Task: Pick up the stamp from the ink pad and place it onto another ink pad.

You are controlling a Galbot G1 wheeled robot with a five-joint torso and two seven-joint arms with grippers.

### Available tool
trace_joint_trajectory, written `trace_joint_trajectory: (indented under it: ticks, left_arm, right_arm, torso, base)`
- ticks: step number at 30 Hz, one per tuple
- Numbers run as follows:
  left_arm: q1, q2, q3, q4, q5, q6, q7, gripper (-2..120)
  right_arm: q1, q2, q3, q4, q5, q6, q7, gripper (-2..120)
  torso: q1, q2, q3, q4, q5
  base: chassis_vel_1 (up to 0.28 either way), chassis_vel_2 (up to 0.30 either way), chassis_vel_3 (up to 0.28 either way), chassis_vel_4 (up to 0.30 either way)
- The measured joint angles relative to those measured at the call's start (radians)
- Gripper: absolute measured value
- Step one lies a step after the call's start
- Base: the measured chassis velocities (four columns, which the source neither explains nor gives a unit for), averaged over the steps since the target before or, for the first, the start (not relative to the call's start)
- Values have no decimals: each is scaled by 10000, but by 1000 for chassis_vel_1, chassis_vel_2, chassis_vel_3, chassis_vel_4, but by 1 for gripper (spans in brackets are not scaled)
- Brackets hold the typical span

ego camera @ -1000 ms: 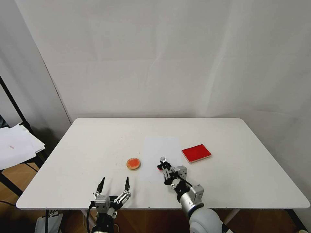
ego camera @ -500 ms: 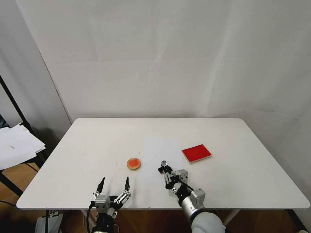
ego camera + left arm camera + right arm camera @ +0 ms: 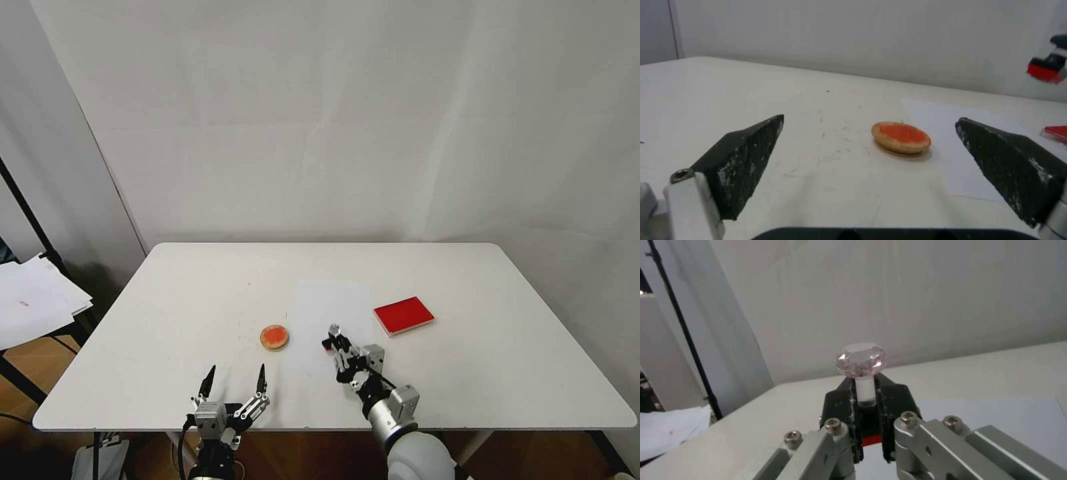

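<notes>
Clear, faceted and faintly pink, the knob of the stamp point(image 3: 861, 360) sits on a pale stem above a black block with a red underside, and I have it pinched by the stem in my right gripper point(image 3: 338, 345), upright. In the head view the stamp point(image 3: 331, 335) hangs above the sheet of paper point(image 3: 331, 313), between the round pad point(image 3: 274, 337) and the red pad point(image 3: 403, 315), nearer the round one and touching neither. From the left wrist the stamp point(image 3: 1047, 66) shows raised off the table point(image 3: 200, 300), its red face downward. The round pad point(image 3: 901, 136) has an orange-red top and a tan rim; it lies flat just beside the paper's edge. My left gripper point(image 3: 233, 385) waits at the near table edge with its fingers point(image 3: 746, 160) spread wide, the round pad ahead of it. White tabletop carries faint scuffs and specks around the round pad. Behind the table I see a pale backdrop, and to the left a black stand point(image 3: 30, 220) with loose sheets point(image 3: 33, 300). Bare tabletop lies beyond both pads and out to the rounded corners.
</notes>
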Motion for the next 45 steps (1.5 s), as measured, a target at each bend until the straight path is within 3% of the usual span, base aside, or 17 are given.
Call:
trace_joint_trajectory:
  ticks: [6, 25, 45]
  left_arm:
    - [0, 0, 0, 0, 0, 0, 0, 102]
    - [0, -1, 0, 0, 0, 0, 0, 102]
    - [0, -1, 0, 0, 0, 0, 0, 102]
  right_arm:
    - [311, -36, -382, -105, 237, 371, -524, 7]
    - [2640, 689, -2536, -1717, 1214, 62, -419, 7]
    - [2963, 1127, -2876, -2589, 1207, -289, -60, 7]
  torso:
    - [-2, 0, -2, -2, 2]
    - [-3, 0, -2, -1, 0]
    - [-3, 0, -3, -1, 1]
  base:
    - [0, 0, 0, 0]
    - [0, 0, 0, 0]
    - [0, 0, 0, 0]
